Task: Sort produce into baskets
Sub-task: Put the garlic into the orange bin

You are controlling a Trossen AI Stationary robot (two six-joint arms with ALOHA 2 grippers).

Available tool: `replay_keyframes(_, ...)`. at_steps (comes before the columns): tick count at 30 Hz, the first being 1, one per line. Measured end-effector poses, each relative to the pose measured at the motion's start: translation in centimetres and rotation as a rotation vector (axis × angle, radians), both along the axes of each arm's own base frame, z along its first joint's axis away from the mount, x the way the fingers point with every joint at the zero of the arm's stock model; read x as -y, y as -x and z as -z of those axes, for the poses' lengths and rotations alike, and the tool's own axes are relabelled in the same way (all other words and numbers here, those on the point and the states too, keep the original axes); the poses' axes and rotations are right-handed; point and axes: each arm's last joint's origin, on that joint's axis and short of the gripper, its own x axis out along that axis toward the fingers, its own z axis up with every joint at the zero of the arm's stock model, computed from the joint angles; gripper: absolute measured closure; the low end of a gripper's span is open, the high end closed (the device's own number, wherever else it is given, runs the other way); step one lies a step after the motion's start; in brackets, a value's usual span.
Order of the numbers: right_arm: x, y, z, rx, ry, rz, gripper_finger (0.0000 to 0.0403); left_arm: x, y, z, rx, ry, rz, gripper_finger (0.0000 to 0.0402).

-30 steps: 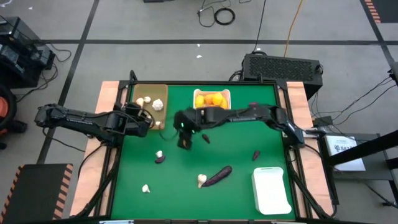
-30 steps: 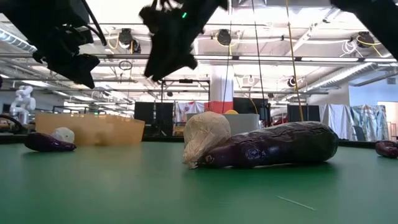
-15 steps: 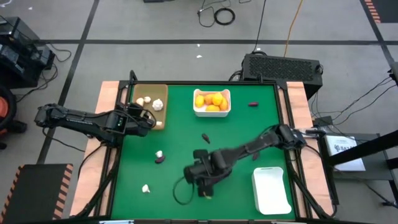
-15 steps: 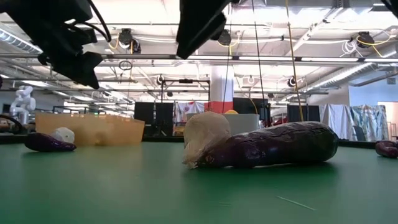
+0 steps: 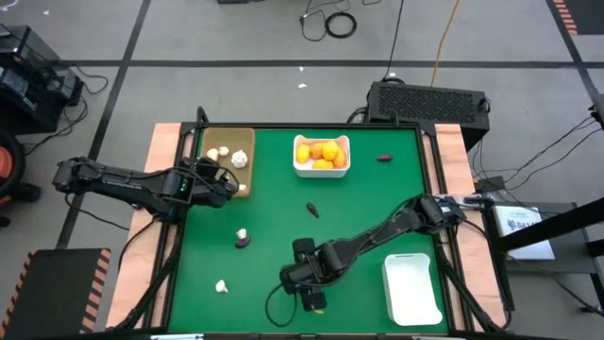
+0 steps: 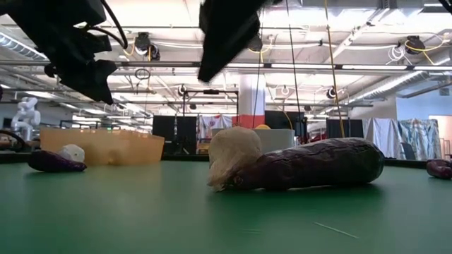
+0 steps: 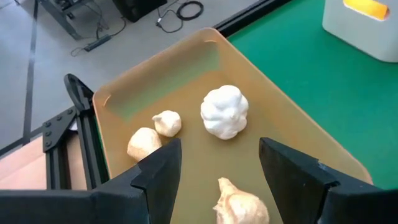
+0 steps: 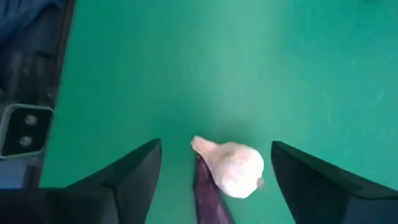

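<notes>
Now right gripper (image 8: 214,180) hangs fingers spread, holding nothing, over the garlic bulb (image 8: 231,167) touching the eggplant (image 6: 311,164) on the green table (image 5: 274,269); left gripper (image 7: 217,171) hovers released over tan tray (image 7: 298,140).

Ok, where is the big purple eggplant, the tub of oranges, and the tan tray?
eggplant (image 6: 311,164), low view, middle of its body.
tub of oranges (image 5: 322,169), high view, its white near rim.
tan tray (image 7: 292,130), left wrist view, bare floor.

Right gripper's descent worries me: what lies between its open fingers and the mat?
In the right wrist view, a white garlic bulb lying against the eggplant sits between the right gripper fingers.
</notes>
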Motion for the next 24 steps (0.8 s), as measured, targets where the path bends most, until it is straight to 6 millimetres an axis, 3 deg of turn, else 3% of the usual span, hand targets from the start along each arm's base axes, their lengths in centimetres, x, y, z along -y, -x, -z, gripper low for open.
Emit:
replay_keyframes(9,0.7,-1.5,3.6,-0.068,-0.021,-0.013,0.0094,0.0,-0.3,0.1,-0.012,-0.001,0.015,0.0178)
replay_keyframes(16,1.3,-1.5,3.8,-0.090,-0.010,-0.012,0.0094,0.0,-0.4,0.2,-0.019,-0.002,0.017,0.0178)
replay_keyframes(24,2.2,-0.8,6.8,-0.143,0.008,0.006,0.0094,0.0,-0.4,0.2,-0.019,-0.002,0.017,0.0178)
